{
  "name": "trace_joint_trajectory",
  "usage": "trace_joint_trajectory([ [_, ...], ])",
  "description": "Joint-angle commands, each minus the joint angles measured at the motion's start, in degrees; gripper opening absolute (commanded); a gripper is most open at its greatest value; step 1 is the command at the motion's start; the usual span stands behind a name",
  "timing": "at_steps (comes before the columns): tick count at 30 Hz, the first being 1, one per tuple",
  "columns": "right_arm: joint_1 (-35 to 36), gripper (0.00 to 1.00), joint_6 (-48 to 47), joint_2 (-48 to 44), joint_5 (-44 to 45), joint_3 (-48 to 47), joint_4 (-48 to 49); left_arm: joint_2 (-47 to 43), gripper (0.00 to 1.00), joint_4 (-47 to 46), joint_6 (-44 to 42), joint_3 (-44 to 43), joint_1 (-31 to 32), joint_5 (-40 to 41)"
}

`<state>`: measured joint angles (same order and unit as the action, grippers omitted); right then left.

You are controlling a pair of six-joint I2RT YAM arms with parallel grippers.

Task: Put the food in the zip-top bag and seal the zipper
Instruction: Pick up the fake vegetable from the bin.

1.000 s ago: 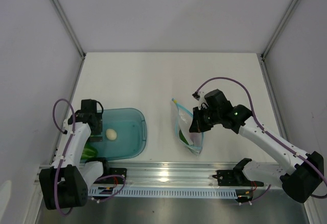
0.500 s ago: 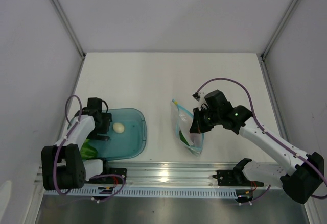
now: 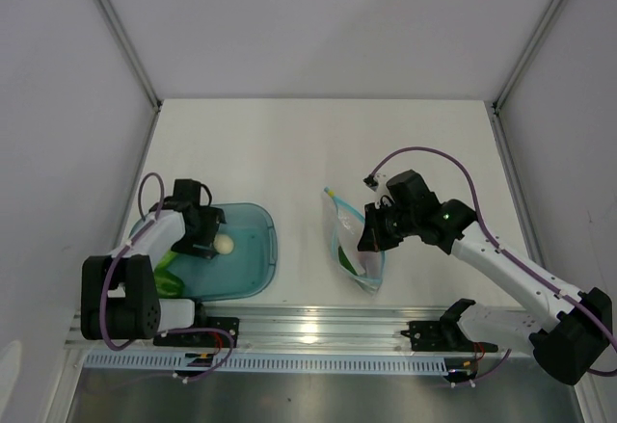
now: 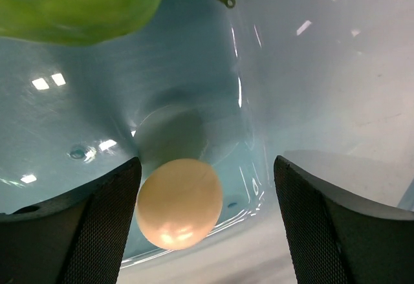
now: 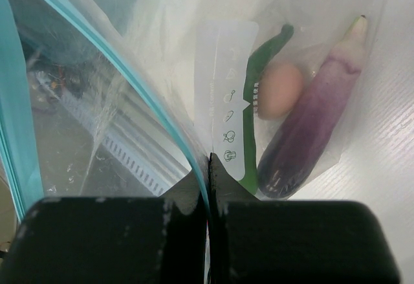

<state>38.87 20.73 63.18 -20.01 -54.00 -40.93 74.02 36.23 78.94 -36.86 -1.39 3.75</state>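
Teal plastic tray sits at the lower left of the overhead view, and the left gripper is down inside it with its jaws spread wide. On the left wrist view a cream egg-shaped ball lies on the tray floor between the two fingers. It's right up against the left-hand one and clear of the other, so nothing's grabbed there. A green pepper with a curly stem fills the upper left corner of that view, also in the tray.

Over at centre right of the overhead view the clear bag lies on the white table, well apart from the tray. The right gripper is clenched on the bag's mouth edge. The right wrist view shows its jaws pinched tight on the plastic, right where one line of the light-blue zipper runs in. The mouth gapes, with the zipper's two sides spreading apart toward the upper left of that frame.

Inside the bag, at the upper right, are a purple eggplant, a long green vegetable and a small peach-coloured piece wedged between them, touching both. A white printed label sits on the bag just beside the green one.
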Motion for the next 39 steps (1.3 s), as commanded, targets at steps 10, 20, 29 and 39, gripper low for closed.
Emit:
trace_joint_trajectory([
  [10, -0.29, 0.0, -0.43, -0.86, -0.03, 0.56, 1.38, 2.97, 0.8, -2.13, 0.6, -1.37, 4.64, -1.02],
  [20, -0.2, 0.0, -0.52, -1.39, 0.15, 0.56, 1.2, 1.13, 0.69, -1.25, 2.45, -0.23, 5.26, 2.05],
  [29, -0.2, 0.0, -0.34, -1.3, 0.06, 0.65, 1.29, 1.31, 0.29, -2.39, 1.92, 0.74, 5.26, 0.82],
  [39, -0.29, 0.0, 0.1, -1.3, 0.23, 0.56, 1.11, -6.51, 0.01, -0.02, 0.6, 1.18, 5.52, -1.37],
])
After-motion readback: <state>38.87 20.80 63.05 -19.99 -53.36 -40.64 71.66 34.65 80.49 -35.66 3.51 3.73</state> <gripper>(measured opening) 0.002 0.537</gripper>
